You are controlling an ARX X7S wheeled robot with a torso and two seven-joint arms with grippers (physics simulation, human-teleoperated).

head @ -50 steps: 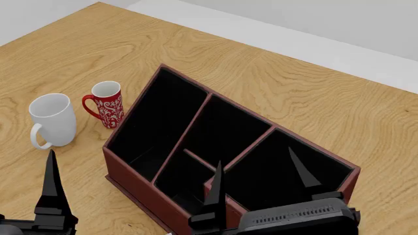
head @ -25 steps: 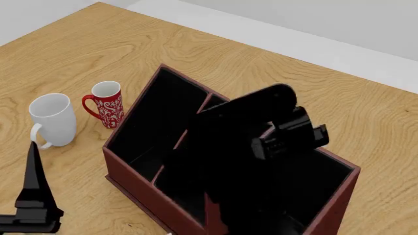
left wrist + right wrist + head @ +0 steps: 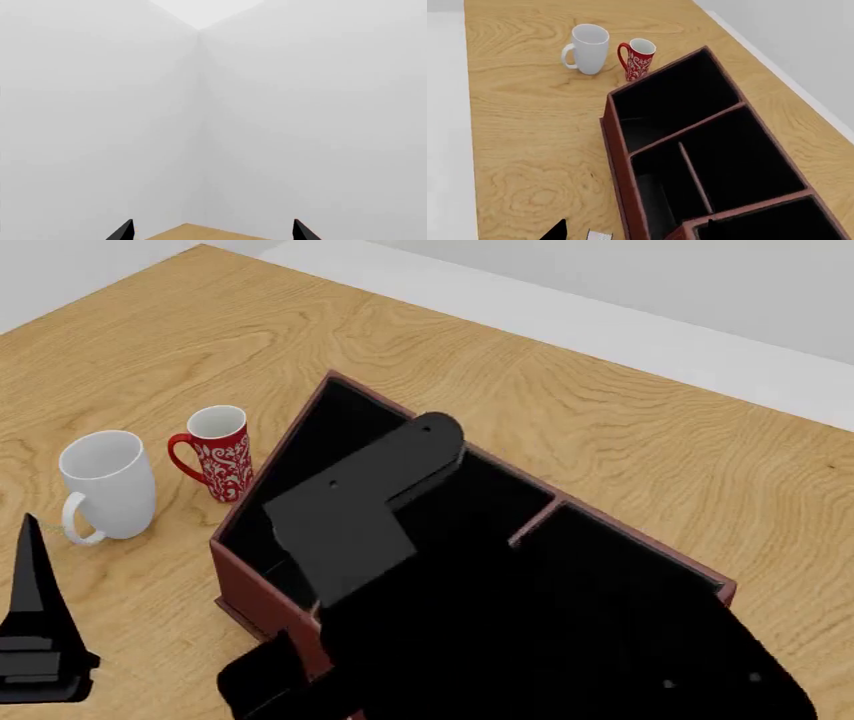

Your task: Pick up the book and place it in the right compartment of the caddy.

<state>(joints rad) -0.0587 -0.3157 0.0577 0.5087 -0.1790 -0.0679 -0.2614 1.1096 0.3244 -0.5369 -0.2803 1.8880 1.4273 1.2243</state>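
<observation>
1. Left gripper (image 3: 210, 233): in the left wrist view only its two black fingertips (image 3: 123, 231) show. They stand wide apart with nothing between them, so treat the pincer as spread and empty. It faces bare white walls and a sliver of the wooden table (image 3: 200, 233). In the head view, one of its fingers stands upright over the table, near the white mug (image 3: 107, 483) and well clear of the caddy (image 3: 248, 587).

2. Right gripper (image 3: 634, 226): in the right wrist view one dark fingertip shows over the table and the other over the caddy's near end. The gap between them is wide and holds nothing, so the pincer is spread. In the head view the black right arm (image 3: 374, 500) lies across the caddy and hides most of its interior.

3. Caddy: it rests on the table at an angle. The right wrist view shows the long undivided bay (image 3: 674, 100) nearest the mugs, then the bay split by a crossbar (image 3: 690, 175), then the right compartment (image 3: 770, 224), cut off by the frame edge.

4. Mugs: the red patterned mug (image 3: 219, 452) stands just beside the white mug, near the caddy's outer wall.

5. Book: you cannot locate it with certainty. A small pale object (image 3: 599, 235) lies on the table just beside the caddy wall, too cropped to identify.
</observation>
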